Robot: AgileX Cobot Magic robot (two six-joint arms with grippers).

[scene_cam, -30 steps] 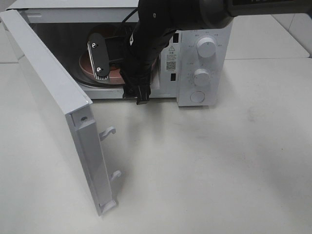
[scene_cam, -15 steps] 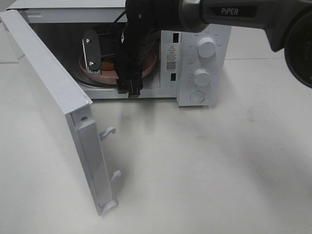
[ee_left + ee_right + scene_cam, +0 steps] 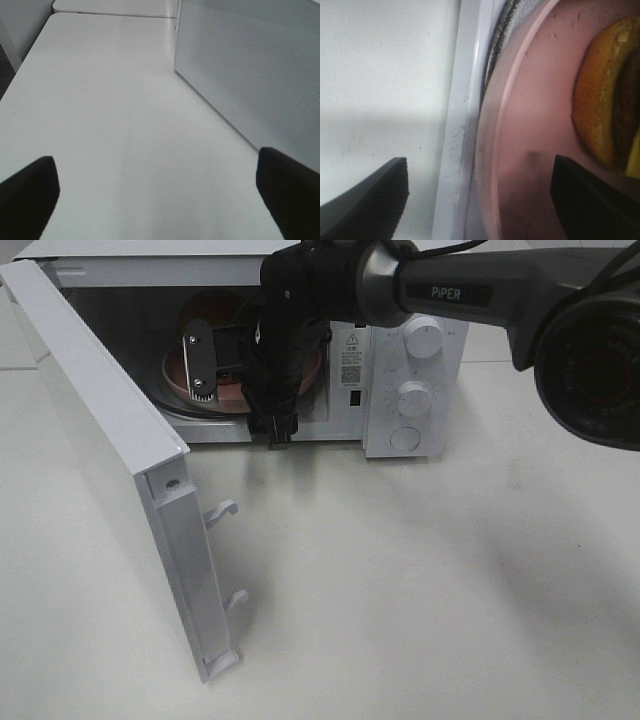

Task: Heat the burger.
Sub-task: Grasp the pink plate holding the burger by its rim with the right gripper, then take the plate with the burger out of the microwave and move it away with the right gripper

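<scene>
Pink plate [image 3: 240, 390] inside microwave [image 3: 410, 360], burger [image 3: 610, 95] resting on it | step: placing, apparently done | right end effector [image 3: 477, 200] wide, holding nothing, straddling plate rim | left end effector [image 3: 157, 192] wide over surface [image 3: 100, 100] | next: close on rim again, shift plate a little

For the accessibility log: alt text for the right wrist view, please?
A pink plate fills about the right half of the frame, carrying part of the burger at one edge. The microwave's white sill and the table lie beside it; two dark pincer fingertips stand apart, holding nothing.
</scene>
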